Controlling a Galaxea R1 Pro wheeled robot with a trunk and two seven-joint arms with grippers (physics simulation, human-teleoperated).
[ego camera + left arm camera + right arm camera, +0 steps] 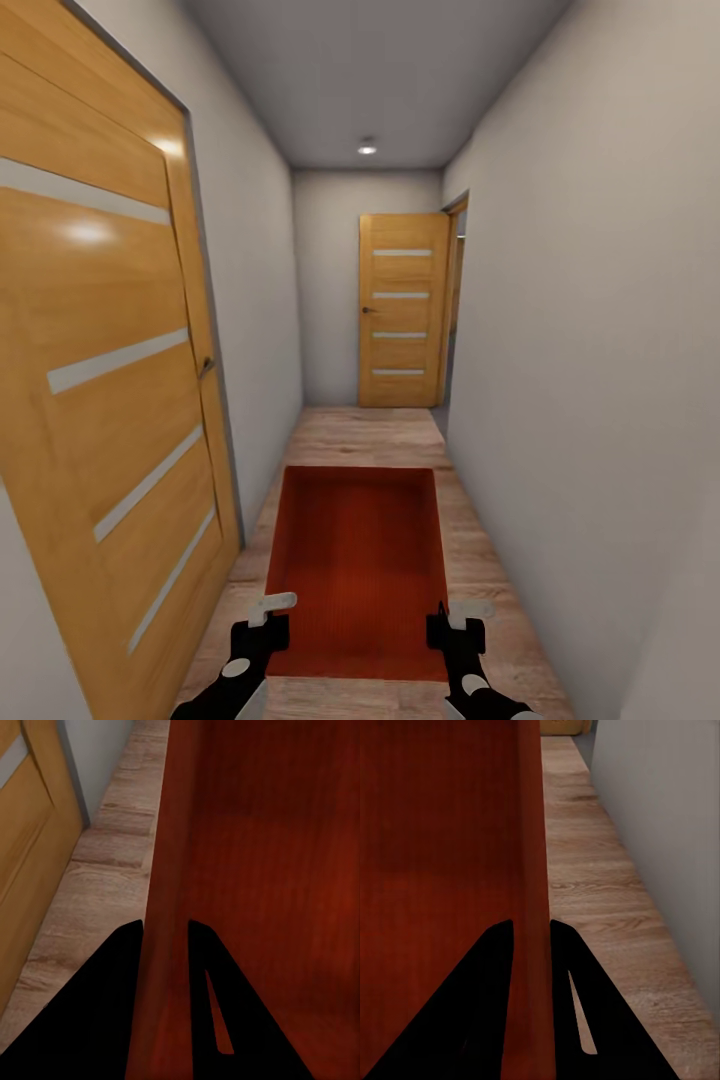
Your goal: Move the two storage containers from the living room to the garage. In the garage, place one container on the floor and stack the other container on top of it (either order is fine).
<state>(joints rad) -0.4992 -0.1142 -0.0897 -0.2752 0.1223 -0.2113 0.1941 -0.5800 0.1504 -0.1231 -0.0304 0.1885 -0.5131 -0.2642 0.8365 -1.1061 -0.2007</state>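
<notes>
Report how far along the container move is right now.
Done: one orange-red storage container is picked up, with the left hand clamped on one side wall and the right hand on the opposite wall. In hand: carrying it down a narrow hallway with a wood-plank floor toward a wooden door. Left: reaching the garage, setting it down, and stacking the second container, which is not in sight here.

We look down a narrow hallway with pale grey walls (590, 300) and a wood-plank floor (370, 435). A tall wooden door (100, 400) with pale horizontal strips stands close on the left. Another like it (402, 310) stands at the far end, under a round ceiling light (367, 148).
</notes>
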